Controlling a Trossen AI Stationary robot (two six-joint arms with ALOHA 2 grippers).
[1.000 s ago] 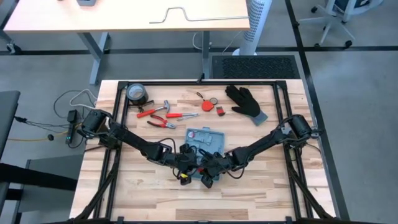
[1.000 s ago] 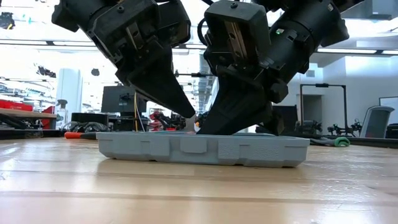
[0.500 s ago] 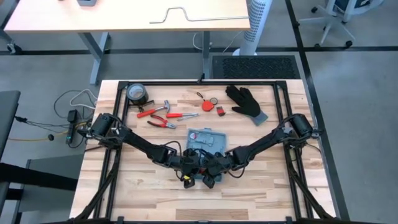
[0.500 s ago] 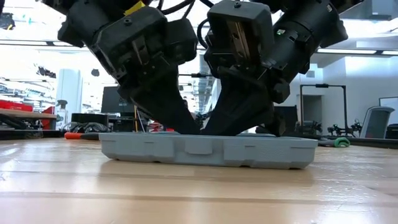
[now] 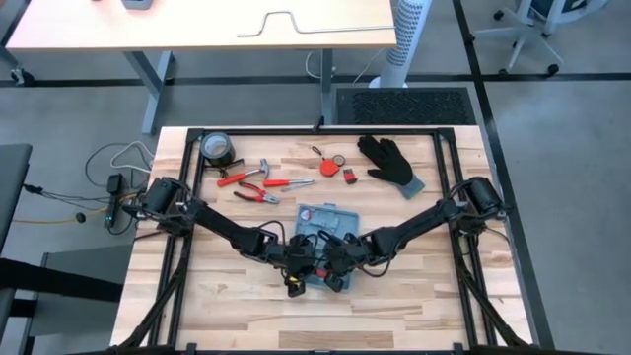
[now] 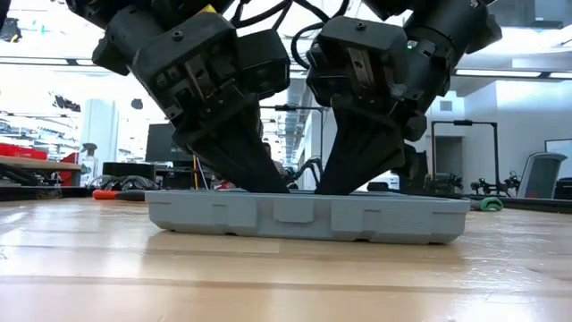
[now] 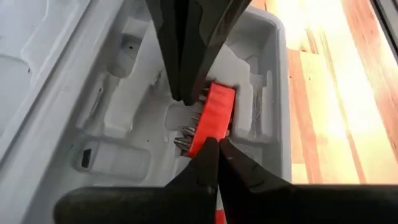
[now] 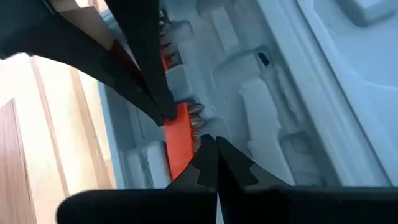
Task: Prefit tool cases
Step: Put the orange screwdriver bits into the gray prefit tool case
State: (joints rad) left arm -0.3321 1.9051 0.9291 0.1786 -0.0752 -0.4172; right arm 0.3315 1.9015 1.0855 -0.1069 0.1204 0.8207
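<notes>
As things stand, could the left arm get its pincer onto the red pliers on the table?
Probably yes, though not at once. The left pincer is down inside the open tool case, shut by the orange bit holder. Bare table lies between case and pliers, so it only needs to lift out first.

A robotics lab or workshop. The butcher-block table (image 5: 237, 286) sits in a black metal frame on a grey floor, with a pale desk (image 5: 197, 30) along the upper edge of the high view and an office chair (image 5: 537, 20) at upper right. The level view shows monitors (image 6: 170, 143), strip lights overhead and benches with equipment far behind.
</notes>
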